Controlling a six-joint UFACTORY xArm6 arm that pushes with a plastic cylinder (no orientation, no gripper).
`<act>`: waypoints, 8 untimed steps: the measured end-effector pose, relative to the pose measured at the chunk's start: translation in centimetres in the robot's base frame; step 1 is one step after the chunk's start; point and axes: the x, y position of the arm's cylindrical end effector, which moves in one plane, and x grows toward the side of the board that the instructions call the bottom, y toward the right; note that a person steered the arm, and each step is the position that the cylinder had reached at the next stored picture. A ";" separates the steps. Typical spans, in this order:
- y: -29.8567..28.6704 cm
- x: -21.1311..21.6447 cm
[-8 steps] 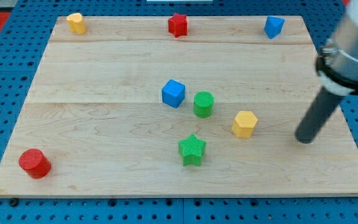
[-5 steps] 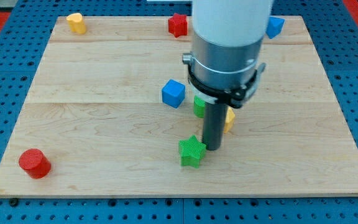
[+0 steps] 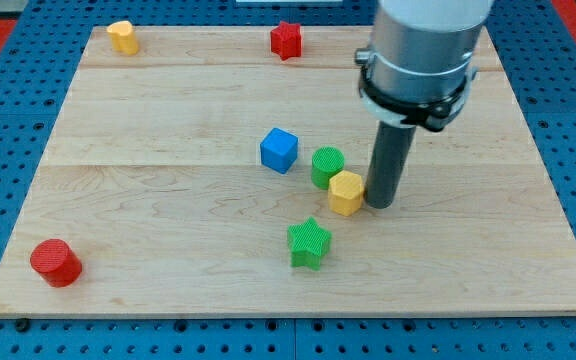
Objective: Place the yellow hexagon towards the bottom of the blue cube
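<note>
The yellow hexagon [image 3: 346,193] lies near the board's middle, touching the lower right of the green cylinder [image 3: 327,166]. The blue cube [image 3: 279,150] sits to the upper left of them. My tip [image 3: 381,203] rests on the board against the hexagon's right side. The green star [image 3: 309,243] lies below and left of the hexagon.
A red cylinder [image 3: 56,263] sits at the lower left corner. A yellow block [image 3: 122,37] is at the top left and a red star [image 3: 286,40] at the top middle. The arm's body hides the top right of the wooden board [image 3: 168,220].
The yellow hexagon has slid left, from right of the green cylinder to touching it. My tip swung from the right side across the middle and now stands right of the hexagon.
</note>
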 end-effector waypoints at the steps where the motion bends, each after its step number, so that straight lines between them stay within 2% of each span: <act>1: -1.0 0.6; 3: -5.6 0.1; 4: -5.9 0.4; 7: -14.0 0.4; 8: -11.7 0.2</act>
